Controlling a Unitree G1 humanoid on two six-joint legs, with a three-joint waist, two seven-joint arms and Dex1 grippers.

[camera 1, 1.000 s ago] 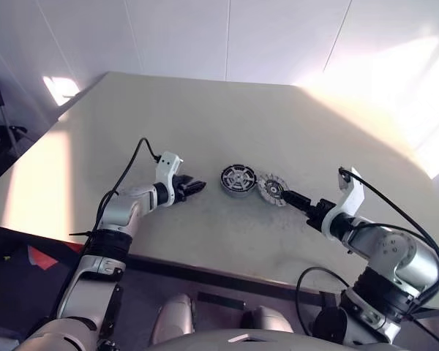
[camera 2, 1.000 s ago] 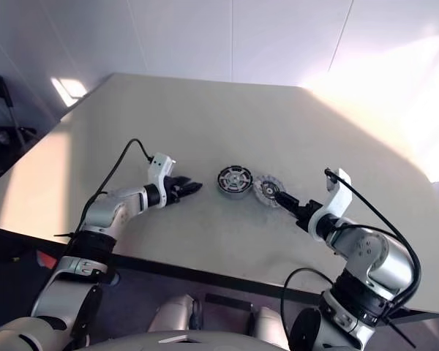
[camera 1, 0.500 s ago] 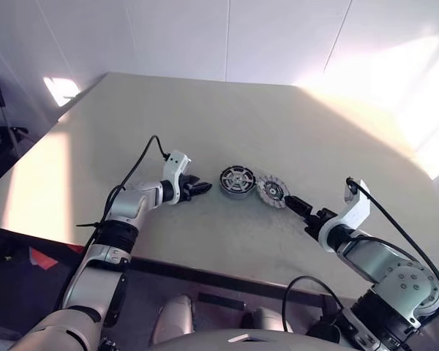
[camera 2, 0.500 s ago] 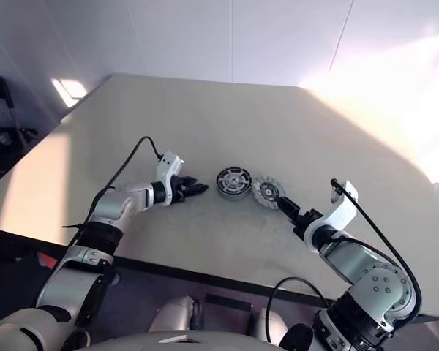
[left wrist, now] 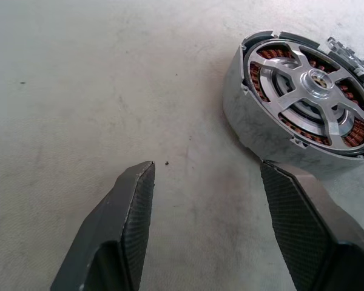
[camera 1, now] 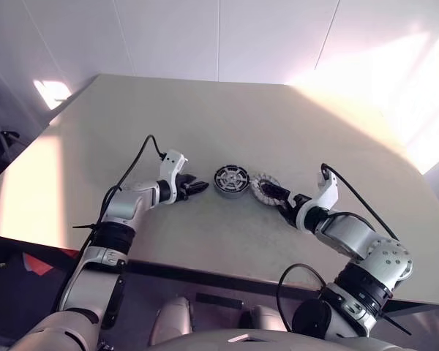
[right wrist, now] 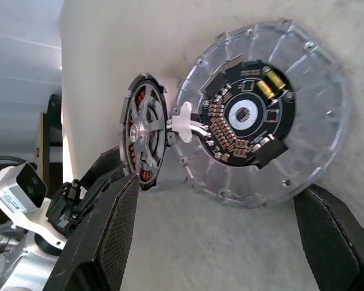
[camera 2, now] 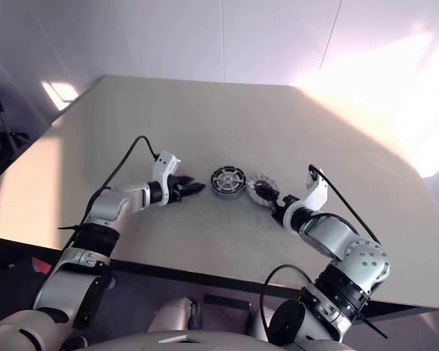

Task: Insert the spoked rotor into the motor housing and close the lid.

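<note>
- The spoked rotor (left wrist: 312,91) is seated in the motor housing (camera 1: 230,178), mid-desk (camera 1: 205,117).
- The lid (right wrist: 264,115) lies touching it.
- Left hand (camera 1: 202,186) and right hand (camera 1: 276,196) are held open, empty.

Bright sun glare on table (camera 1: 366,124) right side, sharp pics.

Spoked rotor (left wrist: 311,85) seated in motor housing (left wrist: 255,124), lid (right wrist: 264,115) beside
</note>
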